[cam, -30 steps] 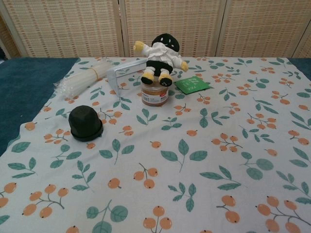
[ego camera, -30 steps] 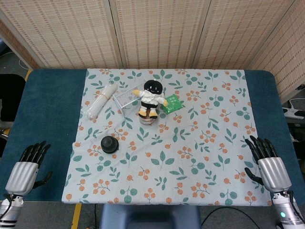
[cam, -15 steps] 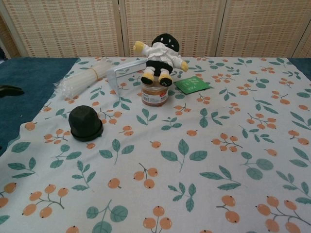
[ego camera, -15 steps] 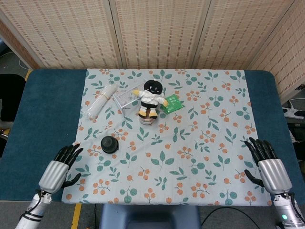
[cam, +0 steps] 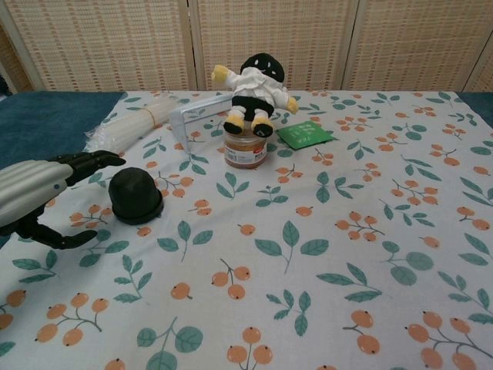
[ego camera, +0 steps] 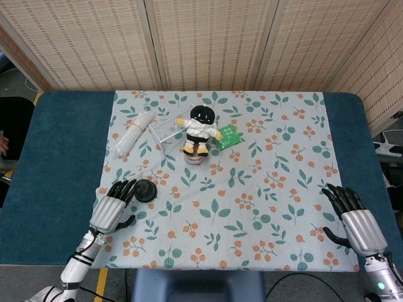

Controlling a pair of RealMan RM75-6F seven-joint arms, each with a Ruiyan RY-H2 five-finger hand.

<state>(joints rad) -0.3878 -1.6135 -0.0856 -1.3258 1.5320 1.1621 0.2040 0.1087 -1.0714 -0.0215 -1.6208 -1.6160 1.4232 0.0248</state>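
left hand (ego camera: 113,211) spread, holding nothing, fingertips just left of black cap (ego camera: 145,190), not touching | black cap on floral cloth (ego camera: 252,207) of bench, near-left area, well in front of jar (ego camera: 196,156) carrying plush doll (ego camera: 199,129) | right hand (ego camera: 357,223) spread, empty, far right bench edge

place: indoor test setup | cues: woven screen panels (ego camera: 208,41), patterned tablecloth (ego camera: 264,189) on table (ego camera: 56,157)

The right hand (ego camera: 360,224) shows only in the head view, at about four o'clock, its wrist cut by the bottom edge. In the chest view the left hand (cam: 38,193) runs off the frame at nine o'clock. The doll (ego camera: 199,129) sits on the jar (ego camera: 196,157) beneath it. Print on the green packet (ego camera: 227,136) is too small to read.
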